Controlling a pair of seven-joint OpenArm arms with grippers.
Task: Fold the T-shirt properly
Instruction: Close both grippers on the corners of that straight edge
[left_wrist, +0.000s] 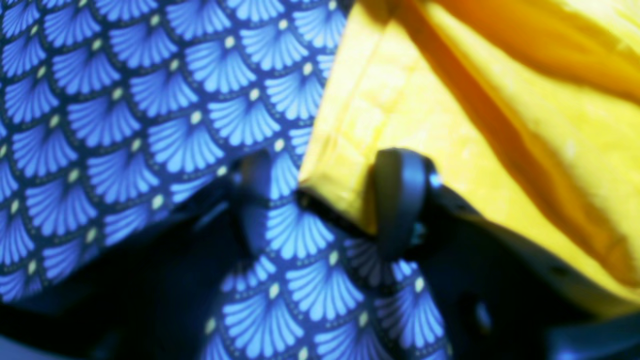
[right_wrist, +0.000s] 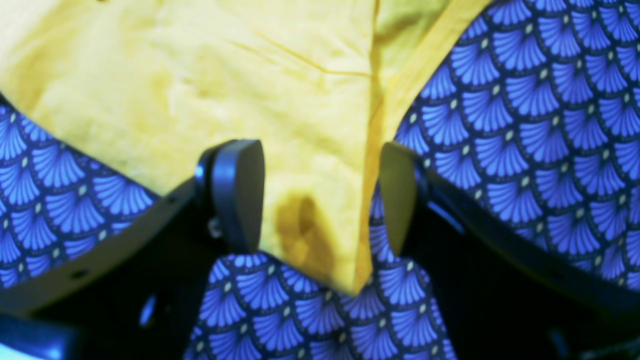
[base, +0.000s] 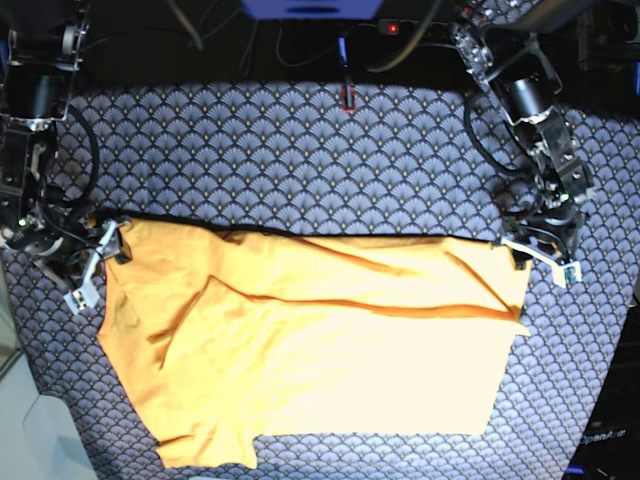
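Pinch both top corners of wrinkled orange-yellow cotton T-shirt (base: 320, 350) squarely: right gripper (right_wrist: 320, 195) spread wide around its corner at three o'clock, left gripper (left_wrist: 330, 200) part-open at nine o'clock.

Only one piece of writing showed: faint pale lettering at the base view's lower right corner, on the dark floor edge (base: 600, 436) below the right arm's side, seeming to read "OpenArm". Nothing else carried readable text.

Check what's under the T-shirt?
The T-shirt lies on the patterned cloth, which shows all around it. Anything else beneath it is covered.
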